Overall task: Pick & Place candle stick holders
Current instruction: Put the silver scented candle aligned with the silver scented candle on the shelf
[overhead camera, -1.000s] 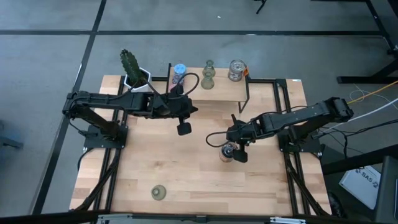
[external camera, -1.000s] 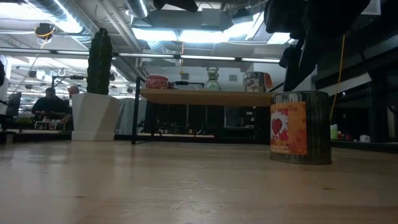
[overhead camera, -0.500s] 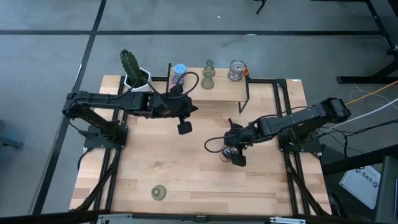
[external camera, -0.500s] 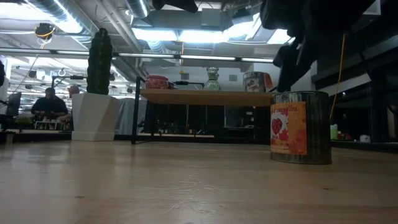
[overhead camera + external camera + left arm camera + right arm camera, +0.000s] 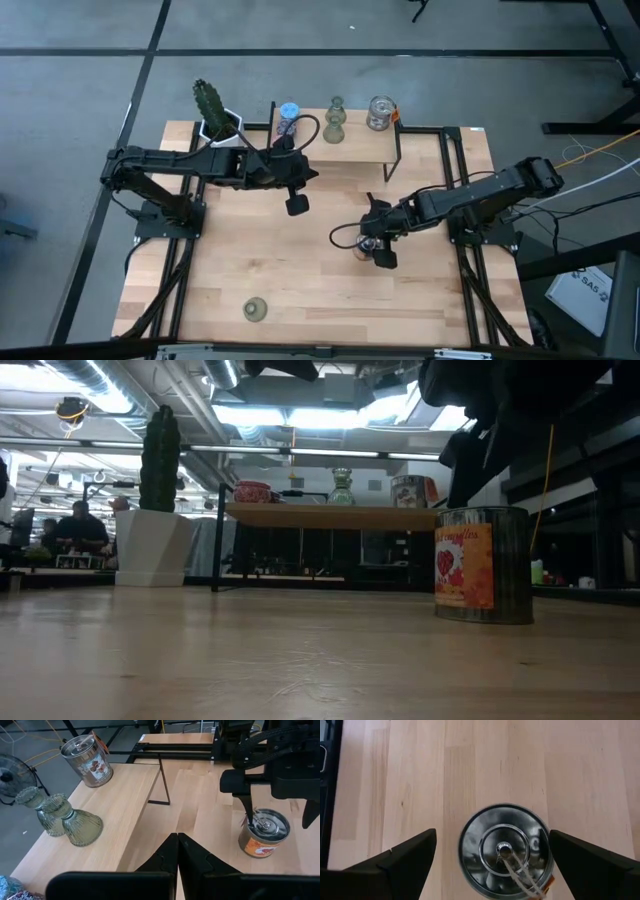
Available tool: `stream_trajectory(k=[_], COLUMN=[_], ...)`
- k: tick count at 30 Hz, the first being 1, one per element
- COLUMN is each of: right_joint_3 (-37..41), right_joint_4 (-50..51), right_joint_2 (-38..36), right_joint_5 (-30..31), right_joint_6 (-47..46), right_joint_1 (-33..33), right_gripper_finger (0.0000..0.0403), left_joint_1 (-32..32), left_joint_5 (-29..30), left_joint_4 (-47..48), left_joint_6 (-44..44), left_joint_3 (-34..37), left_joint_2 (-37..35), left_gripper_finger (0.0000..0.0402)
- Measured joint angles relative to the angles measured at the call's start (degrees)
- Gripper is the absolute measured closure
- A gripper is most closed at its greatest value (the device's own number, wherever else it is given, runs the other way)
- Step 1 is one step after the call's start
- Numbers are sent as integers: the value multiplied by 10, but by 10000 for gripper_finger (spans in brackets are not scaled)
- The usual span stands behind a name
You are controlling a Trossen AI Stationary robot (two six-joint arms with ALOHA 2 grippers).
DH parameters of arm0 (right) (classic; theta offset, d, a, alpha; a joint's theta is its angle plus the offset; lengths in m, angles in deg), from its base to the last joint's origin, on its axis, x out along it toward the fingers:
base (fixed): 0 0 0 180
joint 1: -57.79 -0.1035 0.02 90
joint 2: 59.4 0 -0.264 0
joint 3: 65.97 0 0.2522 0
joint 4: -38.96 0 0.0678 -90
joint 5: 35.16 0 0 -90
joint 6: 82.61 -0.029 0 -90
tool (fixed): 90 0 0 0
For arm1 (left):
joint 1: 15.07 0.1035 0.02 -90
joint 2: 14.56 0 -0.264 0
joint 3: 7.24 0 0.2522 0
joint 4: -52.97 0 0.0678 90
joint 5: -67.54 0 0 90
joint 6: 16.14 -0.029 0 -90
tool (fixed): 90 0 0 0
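A silvery cup-shaped candle stick holder (image 5: 506, 851) with a red-and-orange label (image 5: 483, 565) stands upright on the table, right of the middle. My right gripper (image 5: 492, 833) hangs over it, pointing down and open, with one finger on each side of the cup and a gap on one side only. My left gripper (image 5: 296, 206) is shut on nothing, in the air near the shelf (image 5: 340, 150). On the shelf stand a blue holder (image 5: 289, 112), olive-green flared holders (image 5: 75, 822) and a second silvery cup (image 5: 89, 754). Another green holder (image 5: 256, 310) stands at the near left.
A white pot with a green cactus (image 5: 213, 112) stands at the table's far left corner, beside the black-framed shelf. The shelf's thin leg (image 5: 162, 782) comes down onto the table near the cup. Bare wood (image 5: 300, 270) lies between the arms. People sit far behind the table (image 5: 80, 530).
My right gripper has turned slightly about its own axis over the silvery cup and has stayed open. The cup has not moved.
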Motion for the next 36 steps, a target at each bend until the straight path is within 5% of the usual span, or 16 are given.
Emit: stream_trajectory(k=[36], right_joint_3=[0], right_joint_4=[7], right_joint_2=[16], right_joint_5=[17], right_joint_6=[-12], right_joint_1=[-1], right_gripper_finger=[15], left_joint_1=[0], left_joint_5=[-5], left_joint_4=[-1], left_joint_6=[26], left_joint_3=[0], left_joint_2=[0], left_gripper_finger=[400])
